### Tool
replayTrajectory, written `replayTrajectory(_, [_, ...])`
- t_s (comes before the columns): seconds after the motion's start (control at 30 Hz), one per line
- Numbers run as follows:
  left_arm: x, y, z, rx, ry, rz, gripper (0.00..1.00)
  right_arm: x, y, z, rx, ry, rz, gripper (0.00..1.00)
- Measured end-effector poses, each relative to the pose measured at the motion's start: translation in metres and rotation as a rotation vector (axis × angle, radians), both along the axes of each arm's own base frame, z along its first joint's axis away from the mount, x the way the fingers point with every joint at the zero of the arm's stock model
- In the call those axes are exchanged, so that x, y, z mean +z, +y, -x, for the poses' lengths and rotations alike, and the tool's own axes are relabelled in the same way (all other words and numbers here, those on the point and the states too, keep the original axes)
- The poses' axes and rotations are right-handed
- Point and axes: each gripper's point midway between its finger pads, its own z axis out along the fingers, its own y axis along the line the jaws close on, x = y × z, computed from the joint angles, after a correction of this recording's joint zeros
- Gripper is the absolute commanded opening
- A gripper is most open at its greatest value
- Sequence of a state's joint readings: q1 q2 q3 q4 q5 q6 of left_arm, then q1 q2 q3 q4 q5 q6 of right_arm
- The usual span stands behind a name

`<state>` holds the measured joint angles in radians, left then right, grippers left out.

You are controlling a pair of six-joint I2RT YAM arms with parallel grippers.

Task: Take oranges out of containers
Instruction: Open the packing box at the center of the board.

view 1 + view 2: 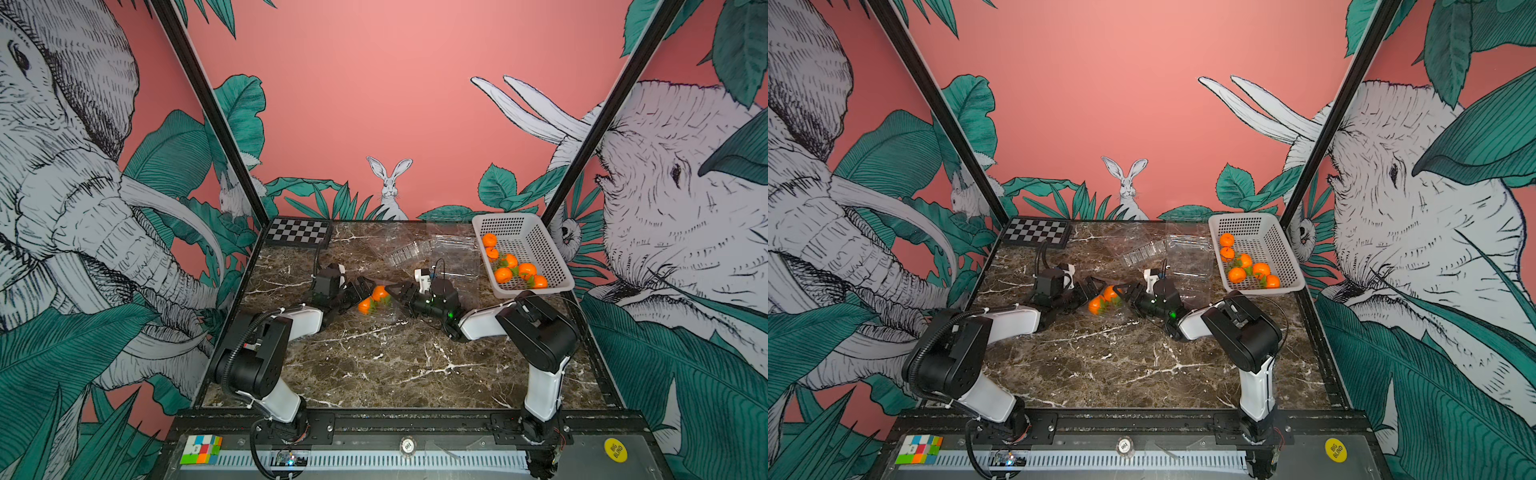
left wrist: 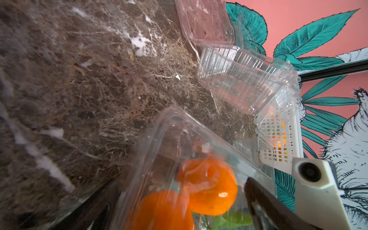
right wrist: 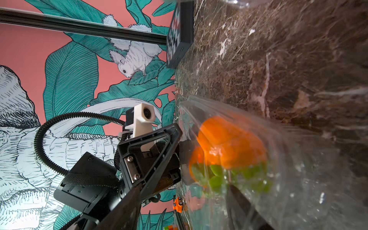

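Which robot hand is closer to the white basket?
Right. The right gripper is between the clear box and the white basket; the left gripper sits on the box's far side.

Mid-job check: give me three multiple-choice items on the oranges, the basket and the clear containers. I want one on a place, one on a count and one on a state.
1. Where are the two oranges outside the white basket?
A. On the chessboard
B. In the clear container between the left gripper and the right gripper
C. On bare table at the front edge

2. How many oranges lie in the basket?
A. Four
B. Six
C. Eight

3. What state are the clear containers at the back in?
A. Empty
B. Holding oranges
C. Stacked inside the basket

Key:
1 B, both wrist views show them behind clear plastic.
2 B, six show in both top views.
3 A, only the table shows through them.
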<state>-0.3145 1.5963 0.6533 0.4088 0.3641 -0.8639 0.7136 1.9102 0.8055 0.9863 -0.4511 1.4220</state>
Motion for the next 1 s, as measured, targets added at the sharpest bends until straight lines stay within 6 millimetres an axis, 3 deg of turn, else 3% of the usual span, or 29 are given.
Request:
replayTrajectory(0.27, [-0.003,-0.002,-0.004,0.016,0.008,0.010,0.99,0.004,0.007,-0.002,0.017,0.001,-0.003,0.66])
replayTrajectory(0.63, [0.004,-0.004,-0.016,0.046,-0.011,0.040,0.99,-0.007,0.009,0.000,0.027,0.034,0.019,0.65])
replayTrajectory(0.73, [0.009,-0.004,-0.020,0.046,-0.020,0.038,0.99,-0.011,0.007,0.002,0.019,0.048,0.019,0.60])
replayTrajectory(0.83, [0.009,0.003,-0.021,0.052,0.002,0.030,0.99,-0.017,0.002,0.005,0.005,0.074,0.014,0.56])
replayTrajectory(1.0, [0.020,0.034,-0.018,0.097,0.020,0.039,0.99,-0.015,0.000,0.005,-0.027,0.091,-0.004,0.51])
